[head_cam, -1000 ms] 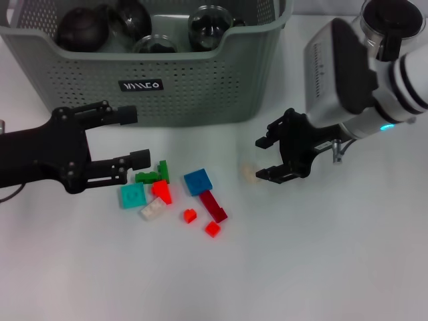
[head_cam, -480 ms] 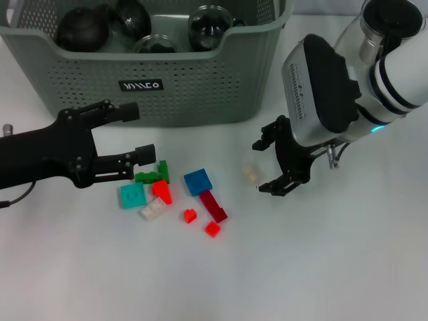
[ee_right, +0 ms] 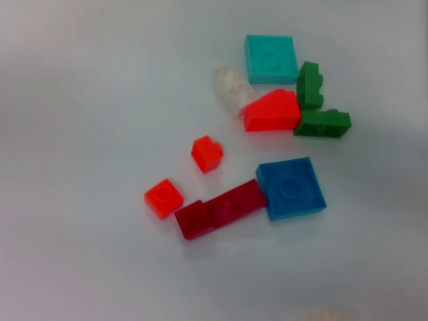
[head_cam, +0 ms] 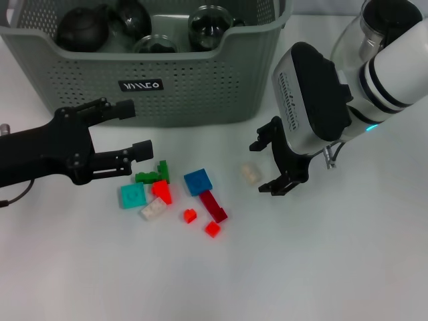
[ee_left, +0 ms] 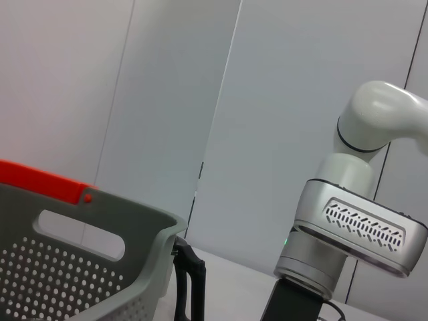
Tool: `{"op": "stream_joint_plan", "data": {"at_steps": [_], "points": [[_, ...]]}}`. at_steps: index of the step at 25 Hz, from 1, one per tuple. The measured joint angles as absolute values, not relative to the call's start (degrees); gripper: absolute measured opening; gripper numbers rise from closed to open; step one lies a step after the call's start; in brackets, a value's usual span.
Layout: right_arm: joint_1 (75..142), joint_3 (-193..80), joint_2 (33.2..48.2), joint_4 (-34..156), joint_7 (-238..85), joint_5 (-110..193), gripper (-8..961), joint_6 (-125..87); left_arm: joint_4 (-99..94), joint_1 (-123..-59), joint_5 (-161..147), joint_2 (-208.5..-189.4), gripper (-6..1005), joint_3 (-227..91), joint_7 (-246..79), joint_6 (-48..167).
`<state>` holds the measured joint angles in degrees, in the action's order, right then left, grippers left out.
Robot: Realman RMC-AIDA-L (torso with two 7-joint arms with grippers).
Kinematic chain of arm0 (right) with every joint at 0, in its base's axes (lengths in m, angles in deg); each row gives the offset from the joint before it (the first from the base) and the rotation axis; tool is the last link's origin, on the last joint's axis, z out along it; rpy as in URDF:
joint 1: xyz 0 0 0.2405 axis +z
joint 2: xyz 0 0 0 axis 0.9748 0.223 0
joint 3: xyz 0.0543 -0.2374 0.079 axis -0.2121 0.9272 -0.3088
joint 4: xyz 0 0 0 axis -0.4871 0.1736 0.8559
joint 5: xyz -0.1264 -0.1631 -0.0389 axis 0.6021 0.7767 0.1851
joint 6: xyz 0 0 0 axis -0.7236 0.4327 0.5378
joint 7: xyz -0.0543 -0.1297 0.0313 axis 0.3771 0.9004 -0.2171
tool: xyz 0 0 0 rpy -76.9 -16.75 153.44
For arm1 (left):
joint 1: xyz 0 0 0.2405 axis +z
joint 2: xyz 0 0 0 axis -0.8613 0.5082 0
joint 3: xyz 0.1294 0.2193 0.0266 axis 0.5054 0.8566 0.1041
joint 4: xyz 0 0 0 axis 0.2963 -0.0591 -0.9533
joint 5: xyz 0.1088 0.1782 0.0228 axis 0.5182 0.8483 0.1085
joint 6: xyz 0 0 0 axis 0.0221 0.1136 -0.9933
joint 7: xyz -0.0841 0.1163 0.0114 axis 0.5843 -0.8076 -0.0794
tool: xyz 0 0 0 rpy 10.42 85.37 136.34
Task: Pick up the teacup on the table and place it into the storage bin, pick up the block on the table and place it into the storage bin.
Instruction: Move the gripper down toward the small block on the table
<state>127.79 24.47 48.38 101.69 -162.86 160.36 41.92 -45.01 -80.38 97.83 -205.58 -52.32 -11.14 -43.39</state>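
A small pale block (head_cam: 249,174) is seen lying alone on the white table (head_cam: 321,267), set apart from the cluster of coloured blocks (head_cam: 175,194) at about nine o'clock of it; its long axis cannot be told. Just beside it, at about three o'clock, the right gripper (head_cam: 276,165) is held low over the table with its fingers spread wide and nothing between them, so the block is judged to lie just outside the jaws, not between them, and a short shift toward nine o'clock is called for. The left gripper (head_cam: 136,128), also open and empty, is held at about eleven o'clock of the cluster, well apart from the pale block. The storage bin (head_cam: 200,93) stands at about eleven o'clock of the block, with dark teacups (head_cam: 80,27) already inside.
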Motion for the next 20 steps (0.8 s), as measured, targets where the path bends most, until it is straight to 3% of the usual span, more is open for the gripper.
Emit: {"op": "stream_joint_plan", "data": {"at_steps": [5, 16, 20], "points": [[128.07, 24.96, 48.52, 101.37, -162.38, 160.36, 807, 41.05, -44.51, -80.41, 97.83, -205.55, 864, -52.9, -11.15, -43.29], [129.33, 25.08, 48.57, 98.62, -162.16, 160.07, 675, 40.4, -44.38, -80.37, 97.83, -205.58, 861, -52.95, -11.16, -43.3], [129.61, 25.08, 48.7, 97.65, -162.11, 159.96, 674, 39.33, -43.89, -80.28, 97.84, -205.58, 861, -52.95, -11.18, -43.3]]}}
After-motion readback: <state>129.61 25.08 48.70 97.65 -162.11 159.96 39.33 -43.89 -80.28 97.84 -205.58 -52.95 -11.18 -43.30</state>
